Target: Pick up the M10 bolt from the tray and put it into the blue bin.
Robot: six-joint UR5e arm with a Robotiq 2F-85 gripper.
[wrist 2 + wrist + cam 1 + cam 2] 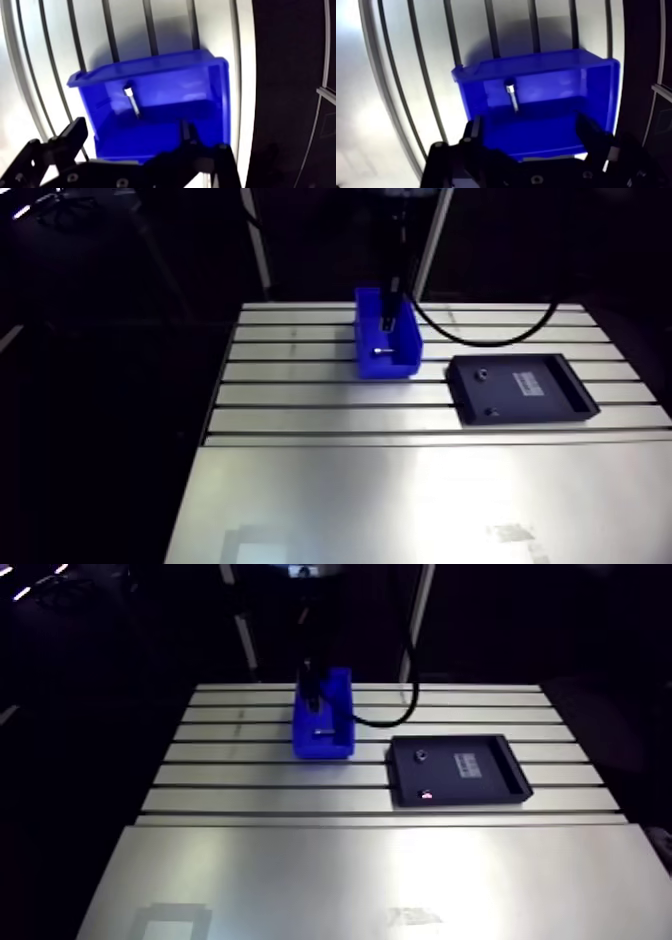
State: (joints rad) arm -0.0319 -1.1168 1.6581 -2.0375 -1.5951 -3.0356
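The M10 bolt [512, 97] lies inside the blue bin [596, 90], on its floor near one wall, its head pointing away from the gripper. My gripper [530, 127] hovers just above the bin, open, its two dark fingers [472, 135] wide apart with nothing between them. In the arm view the gripper [391, 318] hangs over the far part of the bin [400, 366], and the bolt [378, 350] shows as a small bright spot inside. The black tray [520, 388] lies flat to the right of the bin.
The bin and tray sit on the slotted aluminium table [300, 398]. Two small dark parts [481, 372] remain on the tray. A black cable [480, 338] curves over the table behind the tray. A smooth metal plate [400, 498] covers the near half.
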